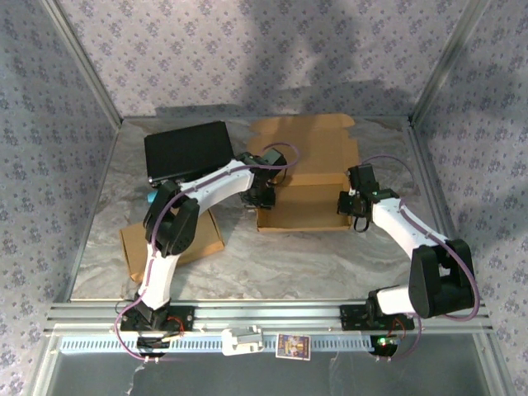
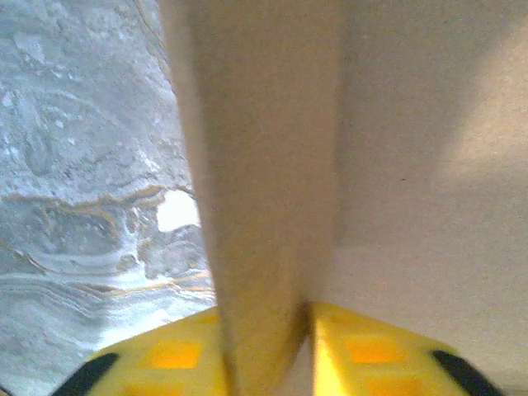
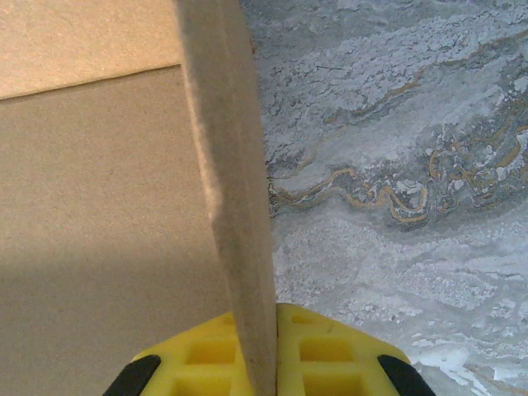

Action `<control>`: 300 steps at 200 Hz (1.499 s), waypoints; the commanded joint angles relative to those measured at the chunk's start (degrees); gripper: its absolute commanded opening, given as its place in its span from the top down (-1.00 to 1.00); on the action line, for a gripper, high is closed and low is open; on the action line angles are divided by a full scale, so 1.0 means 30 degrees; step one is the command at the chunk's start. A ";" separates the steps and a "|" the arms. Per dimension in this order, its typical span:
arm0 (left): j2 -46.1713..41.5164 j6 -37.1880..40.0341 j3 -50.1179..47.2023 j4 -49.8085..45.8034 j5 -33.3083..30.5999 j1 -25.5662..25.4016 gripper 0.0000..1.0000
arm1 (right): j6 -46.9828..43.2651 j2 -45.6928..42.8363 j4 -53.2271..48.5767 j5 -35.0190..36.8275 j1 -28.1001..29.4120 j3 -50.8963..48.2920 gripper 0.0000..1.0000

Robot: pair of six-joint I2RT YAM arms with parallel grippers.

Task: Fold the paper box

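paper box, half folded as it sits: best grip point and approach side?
Take the paper box by its upright side walls, the left wall or the right wall, coming down from above with one finger inside and one outside. Each is a thin vertical panel with a free top edge; the floor lies flat on the table, likely unpinchable.

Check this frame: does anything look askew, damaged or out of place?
Nothing looks damaged or spilled. The brown cardboard piece at the near left lies at a slant, unlike the paper box in the middle, which sits roughly square.
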 commanded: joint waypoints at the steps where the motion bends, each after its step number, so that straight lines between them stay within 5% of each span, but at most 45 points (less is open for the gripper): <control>1: -0.0162 0.0183 -0.0345 0.0670 0.0090 0.0066 0.62 | -0.0185 -0.0294 0.0372 -0.0451 -0.0049 -0.0118 1.00; 22: 0.0525 0.0060 0.0011 0.0194 -0.0428 -0.0144 0.68 | -0.0188 -0.0295 0.0313 -0.0426 0.0025 -0.0111 1.00; 48: 0.0970 -0.0335 0.0141 -0.0521 -0.1650 -0.0421 1.00 | -0.0130 -0.0314 0.0305 -0.0354 0.0039 -0.0127 1.00; 85: 0.1306 -0.0911 0.0174 -0.1508 -0.3396 -0.0981 1.00 | -0.0043 -0.0473 0.0435 -0.0280 0.0039 -0.0221 1.00; 115: 0.1105 -0.1032 -0.0268 -0.0326 -0.2202 -0.0980 1.00 | 0.0036 -0.0465 0.0725 -0.0482 0.0039 -0.0519 1.00; 127: 0.1133 -0.0891 0.0199 -0.0223 -0.1697 -0.0984 0.60 | 0.0026 -0.0492 0.0776 -0.0539 0.0037 -0.0579 1.00; 159: 0.0787 -0.0825 0.1444 -0.0574 -0.1266 -0.0914 0.20 | -0.0054 -0.0534 0.0733 -0.0597 -0.0019 -0.0565 1.00; 244: -0.0658 -0.0761 0.1481 -0.1164 -0.0251 -0.0192 0.00 | -0.0267 -0.0665 0.0445 -0.0591 -0.0290 -0.0446 1.00; 300: -0.3353 0.0086 -0.0855 0.1717 0.3606 0.0998 -0.08 | -0.0799 -0.0777 0.0418 -0.1020 -0.1170 -0.0548 1.00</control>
